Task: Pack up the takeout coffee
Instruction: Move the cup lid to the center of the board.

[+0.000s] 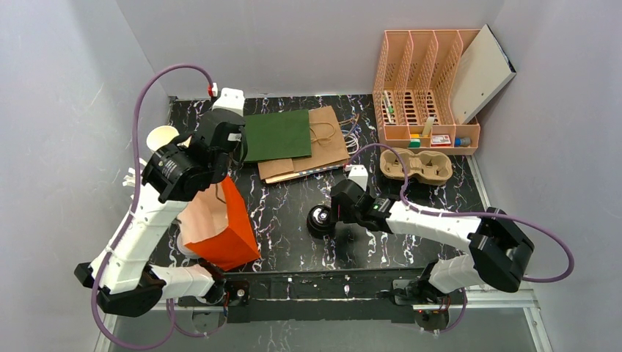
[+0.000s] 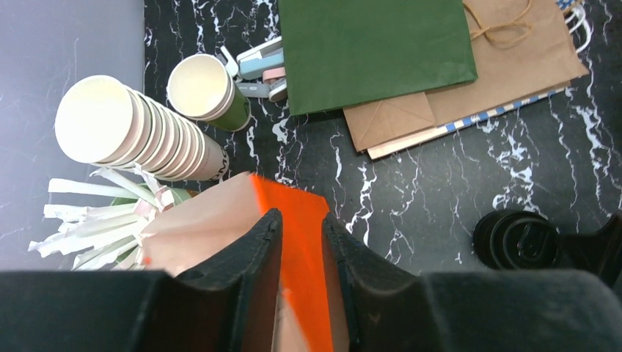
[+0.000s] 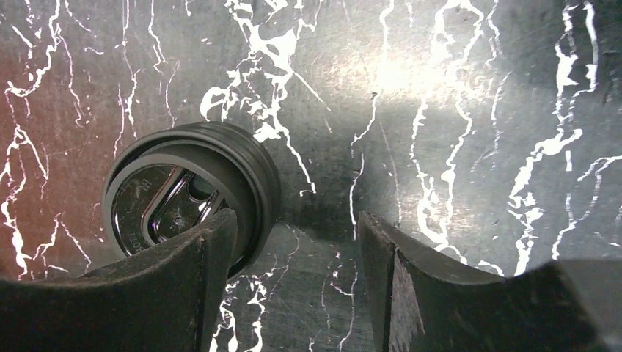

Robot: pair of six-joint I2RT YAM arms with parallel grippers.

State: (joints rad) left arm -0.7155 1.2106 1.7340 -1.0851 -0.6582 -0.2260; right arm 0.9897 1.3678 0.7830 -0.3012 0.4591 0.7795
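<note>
Left jaws pinch the bag [image 2: 293,216] rim; right jaws gape off-centre at the coffee [image 3: 183,189]. Grasp pending: recentre first.

From above, you are seeing only the coffee's [image 1: 317,218] black lid. Its side is hiding beneath, with the right gripper [image 1: 330,218] crowding it. In the right wrist view a finger [image 3: 198,257] is covering the lid's near edge. The left arm [image 1: 183,165] is blocking most of the cup stack [image 1: 162,137] but little of the orange bag's [image 1: 235,220] mouth. In the left wrist view the bag is running off the bottom edge behind the left gripper [image 2: 302,220], which seems to be pinching its wall. The organiser's [image 1: 429,139] small items are showing too small to name.
</note>
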